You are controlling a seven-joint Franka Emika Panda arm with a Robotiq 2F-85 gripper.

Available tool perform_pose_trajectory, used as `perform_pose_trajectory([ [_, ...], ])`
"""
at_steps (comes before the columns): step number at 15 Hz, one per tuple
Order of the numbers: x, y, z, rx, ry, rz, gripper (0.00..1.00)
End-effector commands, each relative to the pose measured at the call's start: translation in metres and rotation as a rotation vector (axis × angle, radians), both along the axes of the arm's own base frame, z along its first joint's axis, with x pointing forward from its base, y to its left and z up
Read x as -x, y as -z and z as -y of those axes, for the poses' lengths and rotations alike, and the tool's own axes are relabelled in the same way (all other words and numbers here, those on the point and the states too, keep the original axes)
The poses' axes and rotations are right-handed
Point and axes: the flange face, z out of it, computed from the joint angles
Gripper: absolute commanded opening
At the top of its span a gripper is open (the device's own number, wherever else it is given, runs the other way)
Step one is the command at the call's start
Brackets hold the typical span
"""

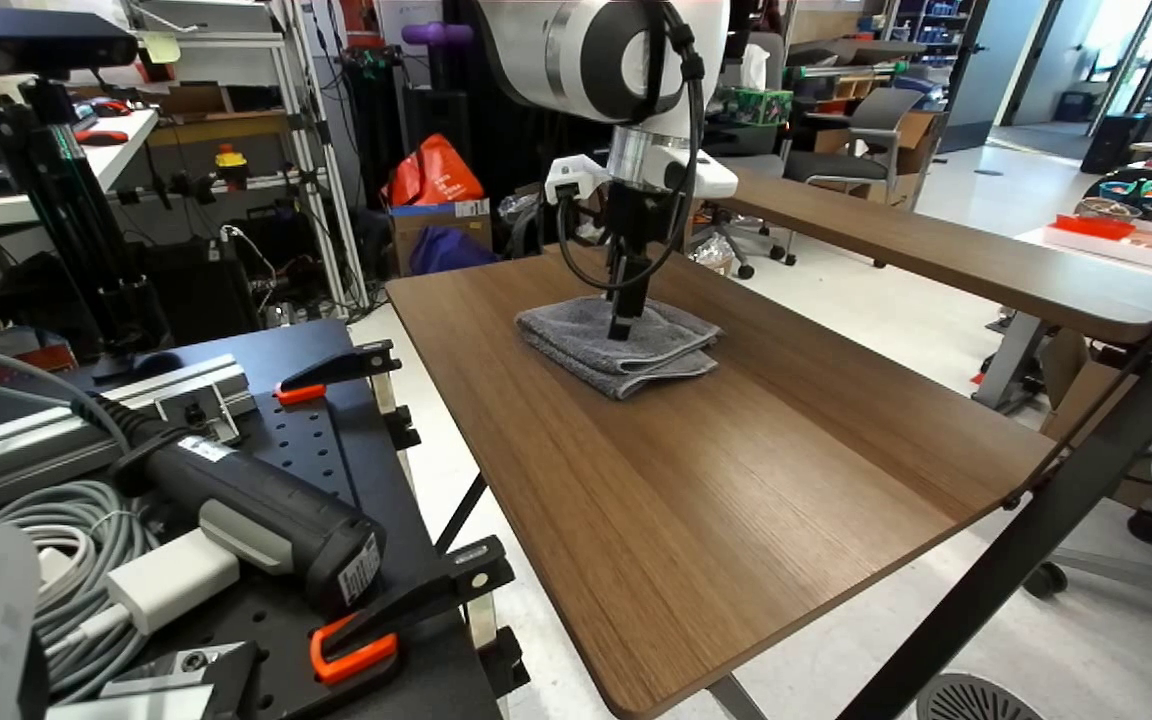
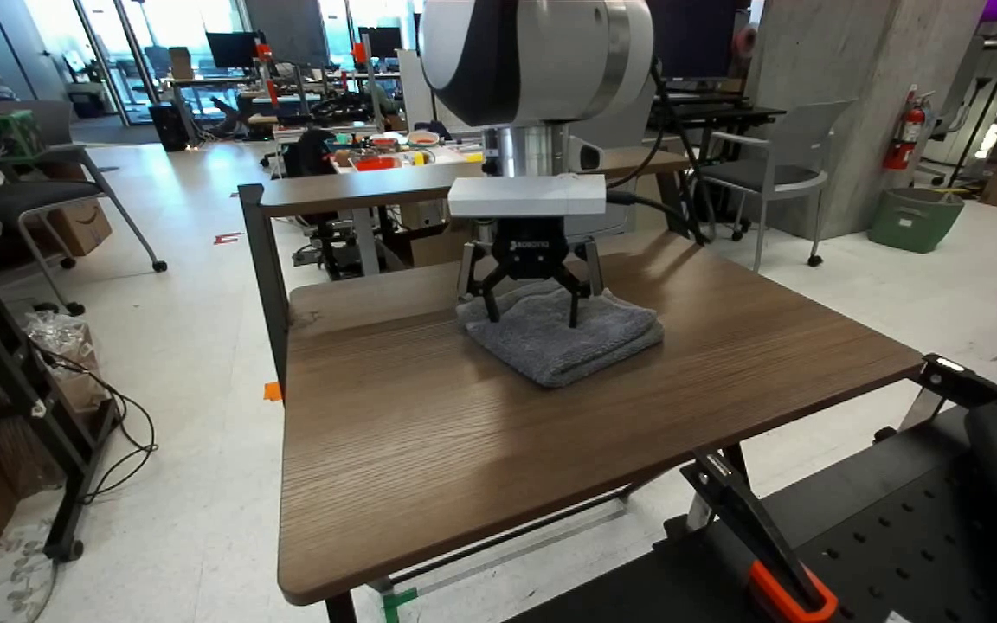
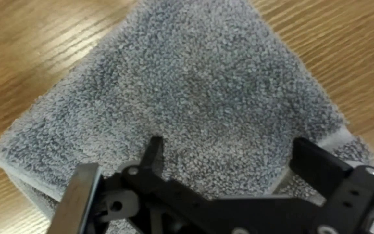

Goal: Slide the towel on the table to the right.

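The towel is a small grey folded cloth, slightly rumpled, lying flat on the brown wood-grain table [image 1: 736,490]. The towel shows in both exterior views [image 1: 676,335] [image 2: 585,346] and fills most of the wrist view [image 3: 200,81]. In an exterior view [image 2: 395,433] the table shows with bare top around the towel. My gripper [image 2: 533,320] points straight down over the towel with its fingers apart. In the wrist view the gripper [image 3: 228,141] has two black fingertips wide apart, with flat towel between them. The fingertips are at or just above the cloth; contact cannot be told.
A black bench [image 1: 306,430] with orange-handled clamps [image 1: 406,610], cables and a black handheld tool [image 1: 246,500] stands close along one side of the table. A longer, narrower wooden table [image 1: 936,245] stands beyond the opposite side. Chairs [image 2: 767,173] stand farther off.
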Motion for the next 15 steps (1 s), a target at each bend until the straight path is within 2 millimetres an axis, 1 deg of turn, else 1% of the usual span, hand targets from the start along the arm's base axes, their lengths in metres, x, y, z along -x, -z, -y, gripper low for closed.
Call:
perform_pose_trajectory([
  [1, 0.028, 0.000, 0.038, -0.022, 0.077, 0.005, 1.00],
  [5, 0.053, -0.003, 0.077, -0.047, 0.186, 0.009, 1.00],
  [11, 0.091, -0.012, 0.134, -0.076, 0.360, 0.026, 1.00],
  [15, 0.109, -0.016, 0.168, -0.090, 0.449, 0.029, 1.00],
])
